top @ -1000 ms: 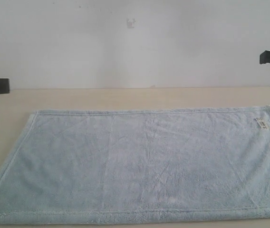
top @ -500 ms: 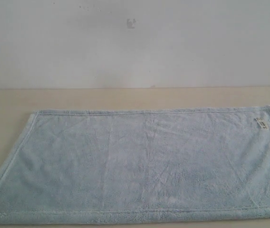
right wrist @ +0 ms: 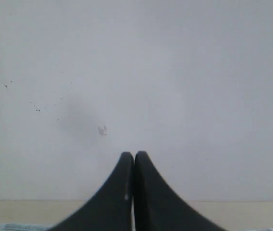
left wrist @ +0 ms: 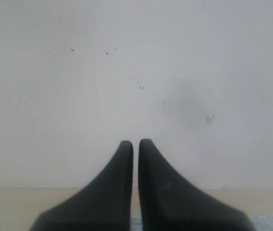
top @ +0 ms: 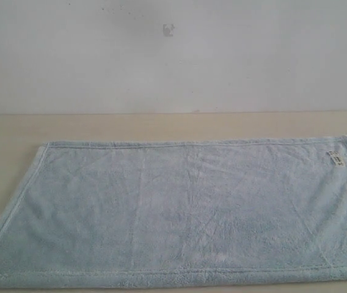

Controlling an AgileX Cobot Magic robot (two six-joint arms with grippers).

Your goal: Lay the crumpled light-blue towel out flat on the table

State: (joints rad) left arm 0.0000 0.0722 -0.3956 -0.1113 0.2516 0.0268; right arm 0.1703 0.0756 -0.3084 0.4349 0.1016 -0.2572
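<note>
The light-blue towel (top: 179,210) lies flat and smooth on the cream-beige table (top: 161,125), its hem showing along all visible sides and its small white tag (top: 335,159) near the right edge. Neither gripper shows in the exterior view. In the left wrist view my left gripper (left wrist: 135,143) points at the wall, its black fingers nearly together with only a thin slit and nothing held. A sliver of towel (left wrist: 271,224) shows below it. My right gripper (right wrist: 134,155) is shut and empty, also raised toward the wall, with a towel edge (right wrist: 16,226) in the corner.
A white-grey wall (top: 173,55) with a small mark (top: 168,29) rises behind the table. A bare strip of table runs between the towel's far hem and the wall, and at the left beside the towel.
One second ago both black grippers showed at the left and right edges of the exterior view; they have since drawn out of it. The towel has not moved.
</note>
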